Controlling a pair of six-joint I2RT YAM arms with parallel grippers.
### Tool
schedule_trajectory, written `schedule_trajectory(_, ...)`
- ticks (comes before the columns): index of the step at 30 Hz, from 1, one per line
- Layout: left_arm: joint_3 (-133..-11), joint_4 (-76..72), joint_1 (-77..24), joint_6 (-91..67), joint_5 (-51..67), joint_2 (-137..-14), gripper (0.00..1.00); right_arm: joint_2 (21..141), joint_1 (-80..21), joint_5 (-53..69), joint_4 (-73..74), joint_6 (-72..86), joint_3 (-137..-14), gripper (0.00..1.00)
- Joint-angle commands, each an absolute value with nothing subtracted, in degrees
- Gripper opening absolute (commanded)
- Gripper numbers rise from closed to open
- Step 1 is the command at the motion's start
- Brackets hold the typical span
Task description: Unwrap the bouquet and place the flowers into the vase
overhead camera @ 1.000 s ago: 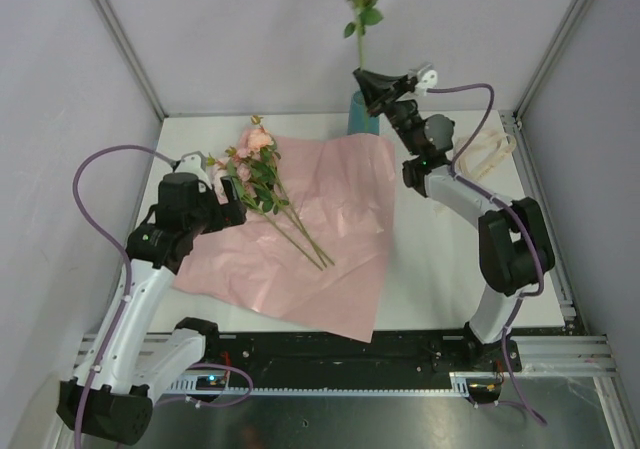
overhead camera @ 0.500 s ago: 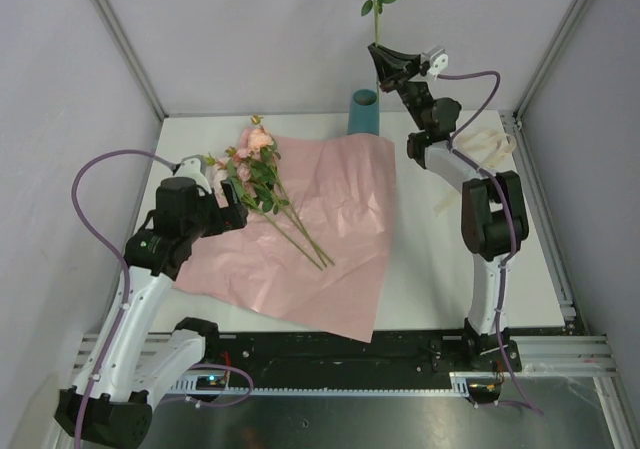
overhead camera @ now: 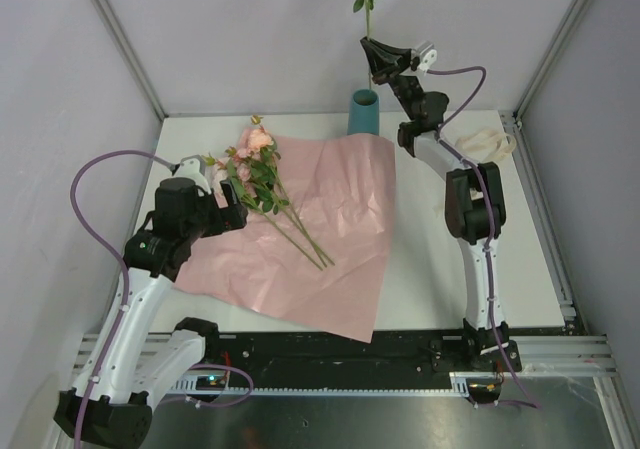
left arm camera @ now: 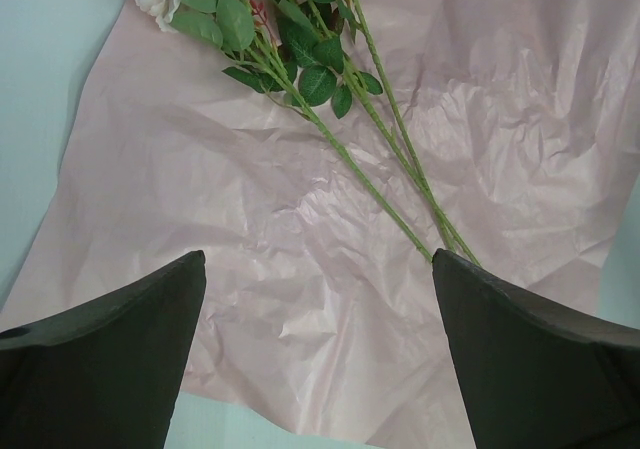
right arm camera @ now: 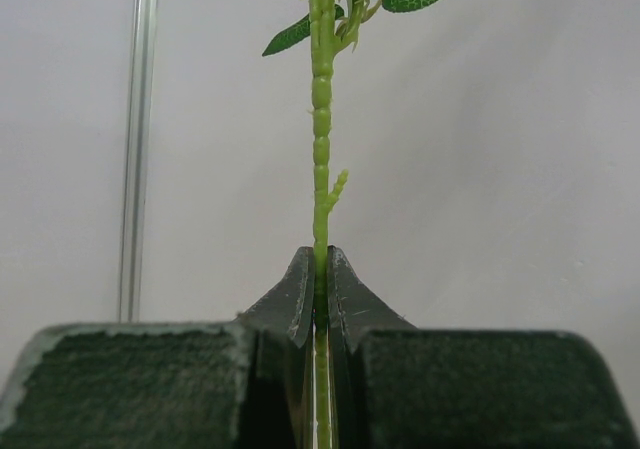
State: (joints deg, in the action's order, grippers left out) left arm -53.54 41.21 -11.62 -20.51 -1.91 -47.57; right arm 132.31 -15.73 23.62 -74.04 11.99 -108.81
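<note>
While upright between right fingers (right arm camera: pixel 293 304), flower stem (right arm camera: pixel 320 99) knobbly, green, leafy.

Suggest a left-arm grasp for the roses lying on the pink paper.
Pinch the bare lower stems, below the leaves, where they run close together. Bring the open left gripper straight down, jaws across the stems: they lie flat on the paper, and the leafy, bloom end looks too bulky to close on.
</note>
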Motion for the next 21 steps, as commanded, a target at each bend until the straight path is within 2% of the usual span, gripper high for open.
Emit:
schedule_trajectory(1, -53.18, 39.78, -12.0, -19.6, -1.95, -46.65, 1.0, 135.16, -15.33, 23.47, -76.54, 13.02, -115.04, 0.0)
schedule_trajectory(13, -53.26, 39.78, -11.96, -19.58, -1.94, -47.2, 0.99, 140.35, -15.0, 21.8, -78.77, 15.17, -112.55, 0.0)
schedule_trajectory(21, -53.34, 39.75, -11.97, -19.47, -2.04, -47.48, 1.0, 137.4, -14.54, 21.26, -81.2, 14.98, -104.34, 0.1)
